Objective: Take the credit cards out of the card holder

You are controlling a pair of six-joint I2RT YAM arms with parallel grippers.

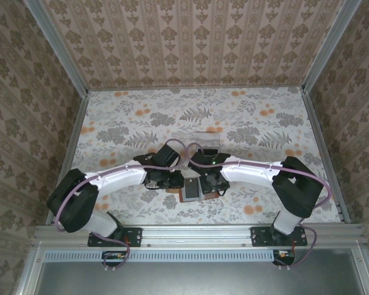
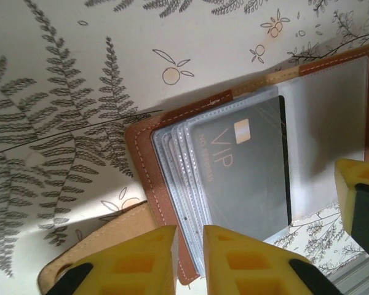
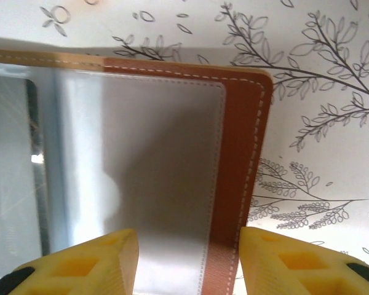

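Card holder (image 1: 192, 189) lies open on the floral table (image 1: 141, 123), just on the near side of centre.

Top view: both arms fold inward with elbows out. The left gripper (image 1: 171, 182) and right gripper (image 1: 211, 182) are down at the holder's two sides. Jaw state is unreadable from here.

Left wrist: a dark VIP credit card (image 2: 249, 163) sits in the top clear sleeve of a fanned stack. My read is that the card is light, thin, stiff and slick in plastic. The leather is floppy and will likely ride up with it unless pinned. Take the card by its exposed dark long edge and pull flat. Left fingers (image 2: 144, 261) are nearly together at the holder's stitched edge; can't tell if they pinch it.

Right wrist: right jaws stand wide, straddling the window leaf and its brown border, nothing clamped.
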